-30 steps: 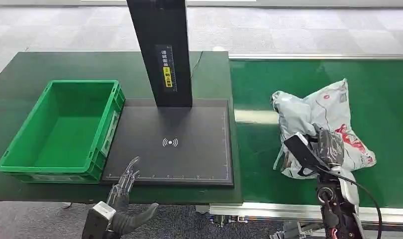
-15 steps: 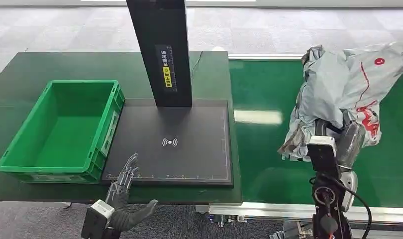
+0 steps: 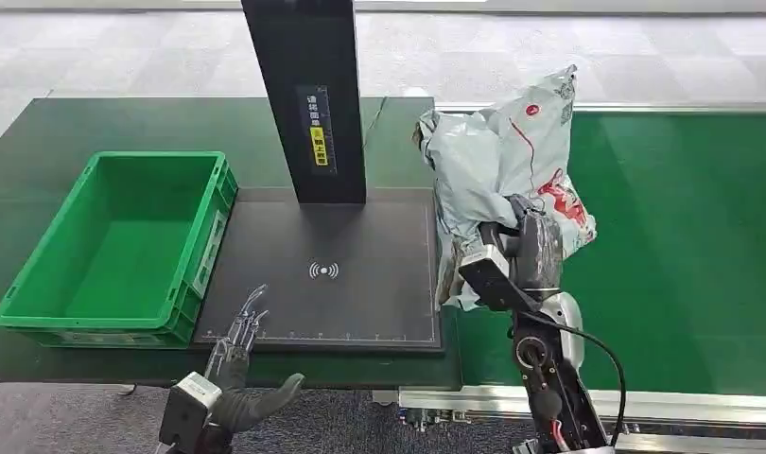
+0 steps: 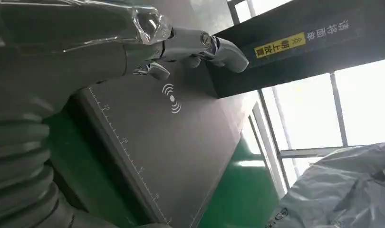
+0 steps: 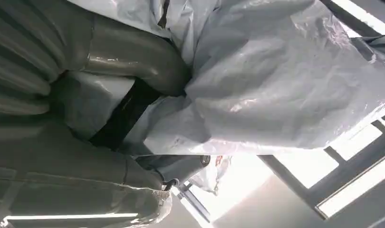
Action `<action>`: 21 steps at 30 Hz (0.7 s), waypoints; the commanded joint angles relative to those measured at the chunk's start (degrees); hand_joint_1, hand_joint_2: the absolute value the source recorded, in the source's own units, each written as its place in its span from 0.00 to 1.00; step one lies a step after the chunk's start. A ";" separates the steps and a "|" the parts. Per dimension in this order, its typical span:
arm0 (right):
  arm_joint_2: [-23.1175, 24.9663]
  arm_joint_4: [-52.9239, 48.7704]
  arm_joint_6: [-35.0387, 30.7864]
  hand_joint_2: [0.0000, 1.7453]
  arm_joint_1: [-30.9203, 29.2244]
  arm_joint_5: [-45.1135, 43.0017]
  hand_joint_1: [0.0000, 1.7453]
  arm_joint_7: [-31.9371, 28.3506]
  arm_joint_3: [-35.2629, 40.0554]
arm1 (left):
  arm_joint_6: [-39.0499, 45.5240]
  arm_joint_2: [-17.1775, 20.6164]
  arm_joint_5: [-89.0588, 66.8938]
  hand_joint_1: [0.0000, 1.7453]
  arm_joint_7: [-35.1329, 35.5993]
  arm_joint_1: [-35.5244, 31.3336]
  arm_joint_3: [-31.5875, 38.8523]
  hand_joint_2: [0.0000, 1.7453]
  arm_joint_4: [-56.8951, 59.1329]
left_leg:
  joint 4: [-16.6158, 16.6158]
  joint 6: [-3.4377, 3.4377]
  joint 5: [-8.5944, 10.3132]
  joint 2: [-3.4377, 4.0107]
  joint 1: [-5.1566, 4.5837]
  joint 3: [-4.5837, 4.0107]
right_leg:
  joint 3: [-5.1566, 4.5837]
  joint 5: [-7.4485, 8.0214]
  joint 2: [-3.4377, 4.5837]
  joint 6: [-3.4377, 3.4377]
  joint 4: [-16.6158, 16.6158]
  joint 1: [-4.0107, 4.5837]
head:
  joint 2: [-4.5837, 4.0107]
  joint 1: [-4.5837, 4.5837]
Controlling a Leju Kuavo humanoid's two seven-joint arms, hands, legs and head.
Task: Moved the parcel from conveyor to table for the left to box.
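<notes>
My right hand (image 3: pixel 529 248) grips a crumpled grey plastic parcel (image 3: pixel 497 165) with red print and holds it in the air over the seam between the black scanner mat (image 3: pixel 360 303) and the green conveyor (image 3: pixel 682 246). Up close, the thick thumb (image 5: pixel 133 52) presses into the parcel's glossy film (image 5: pixel 285 80). My left hand (image 3: pixel 239 374) hovers at the table's near edge by the mat's front left corner, fingers (image 4: pixel 200 45) spread and holding nothing. The parcel's edge (image 4: pixel 342 190) shows in the left wrist view. The green box (image 3: pixel 124 246) stands empty at the left.
A black upright post (image 3: pixel 308 99) with a yellow label rises from the back of the mat. The dark green table (image 3: pixel 95 123) carries box and mat. The conveyor's metal rail (image 3: pixel 701 407) runs along the near right edge.
My right hand has lifted the parcel off the conveyor and carried it leftward to the mat's right edge. The left hand has barely moved.
</notes>
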 commanded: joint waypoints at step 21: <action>2.39 17.64 21.87 1.00 -12.39 -7.16 1.00 -1.37 24.70 | -1.77 2.41 0.51 0.00 -0.32 -2.16 -1.17 1.00 4.29 | -0.06 -0.02 0.04 0.05 0.01 0.07 | 0.00 0.02 0.05 -0.03 -0.01 0.02 | 0.00 0.02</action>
